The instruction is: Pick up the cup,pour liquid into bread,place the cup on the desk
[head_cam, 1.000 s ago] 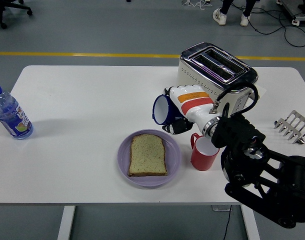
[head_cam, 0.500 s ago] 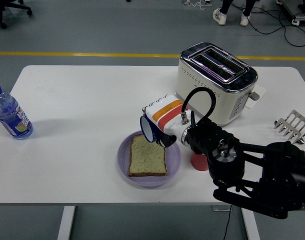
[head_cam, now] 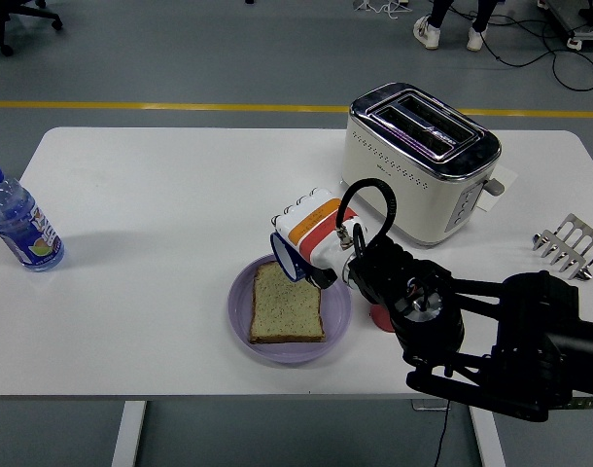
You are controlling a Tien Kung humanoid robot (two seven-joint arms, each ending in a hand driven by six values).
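One hand is at work: the right hand (head_cam: 311, 233), white with orange and red stripes, grips a blue cup (head_cam: 287, 257) and holds it tipped on its side, mouth pointing left and down. The cup hangs just above the far right corner of the slice of bread (head_cam: 287, 303), over the far rim of the purple plate (head_cam: 337, 316). The bread lies flat in the middle of that plate. Whether any liquid is leaving the cup cannot be told. The black arm (head_cam: 471, 336) reaches in from the right of the plate and hides most of a red cup (head_cam: 379, 317), which stands on the table (head_cam: 160, 224) just right of the plate. A cream and chrome toaster (head_cam: 418, 161) stands beyond the plate, to its right. A metal toast rack (head_cam: 569, 245) sits well right of the plate, near the table's edge. A water bottle (head_cam: 19, 222) with a blue cap lies far left of the plate.
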